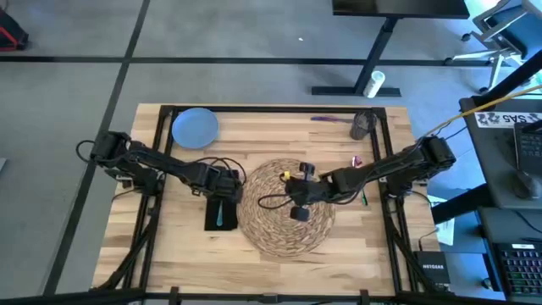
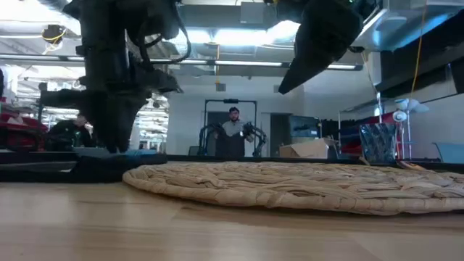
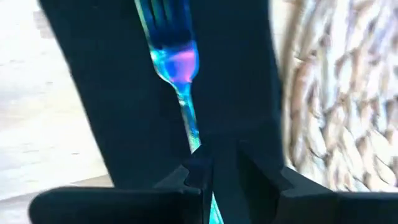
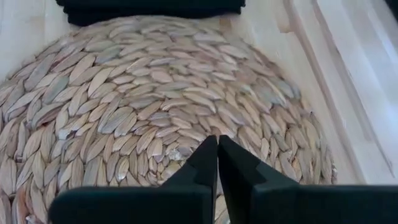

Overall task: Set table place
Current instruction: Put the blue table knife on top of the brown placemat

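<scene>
The round woven placemat lies at the table's middle. Left of it lies the black napkin with the teal fork on it, tines toward the far edge. My left gripper is low over the napkin's far end, slightly open over the fork. My right gripper hangs shut above the placemat with nothing in it, clear of the weave in the low view. The pale blue plate rests at the far left, the grey cup at the far right. Just above the fork's thin handle are my left gripper's two parted fingers, which come slanting down from the far side and lie along the fork. The tines point away from the fingers over the black napkin. The gripper reaches down to napkin level.
A purple-handled piece of cutlery lies beside the cup at the far edge. Small pink and green pieces lie right of the placemat under the right arm. Bare wood shows at the near left.
</scene>
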Controlling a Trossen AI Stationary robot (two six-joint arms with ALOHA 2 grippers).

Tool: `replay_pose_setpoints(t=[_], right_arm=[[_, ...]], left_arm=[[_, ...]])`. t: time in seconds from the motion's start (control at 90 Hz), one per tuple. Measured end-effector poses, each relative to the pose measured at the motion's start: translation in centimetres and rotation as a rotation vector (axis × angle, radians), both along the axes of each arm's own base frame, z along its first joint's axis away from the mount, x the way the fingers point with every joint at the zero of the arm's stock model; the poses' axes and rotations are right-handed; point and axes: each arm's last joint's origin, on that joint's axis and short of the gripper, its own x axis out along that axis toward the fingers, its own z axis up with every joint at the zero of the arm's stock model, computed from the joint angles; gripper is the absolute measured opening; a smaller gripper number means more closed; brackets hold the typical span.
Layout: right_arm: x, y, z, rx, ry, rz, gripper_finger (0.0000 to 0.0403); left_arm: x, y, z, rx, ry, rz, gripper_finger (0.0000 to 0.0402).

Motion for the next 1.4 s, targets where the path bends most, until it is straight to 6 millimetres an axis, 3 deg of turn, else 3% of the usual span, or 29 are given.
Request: replay_pose_setpoints(t=[0.211,0.522,1.178,1.4], right_arm=[[-0.5,-0.2,1.2,0.004,-0.039,-0.008,0.0],[-2.6,-1.0,5.0,-0.054,-0.173,-0.089,0.0],[-11.6,-3.8,9.5,-0.011,-0.21,-0.469,0.0],[-14.8,-4.8,10.8,-0.04,-0.224,-0.493,0.0]], left_arm=[[1.4,0.0,1.7,0.067,-0.082,-0.087,0.0027],[4.1,-0.1,4.6,0.213,-0.295,-0.236,0.0003],[6.6,-1.0,7.0,0.39,-0.592,-0.539,0.0],[7.1,-0.1,7.5,0.423,-0.644,-0.519,0.0]])
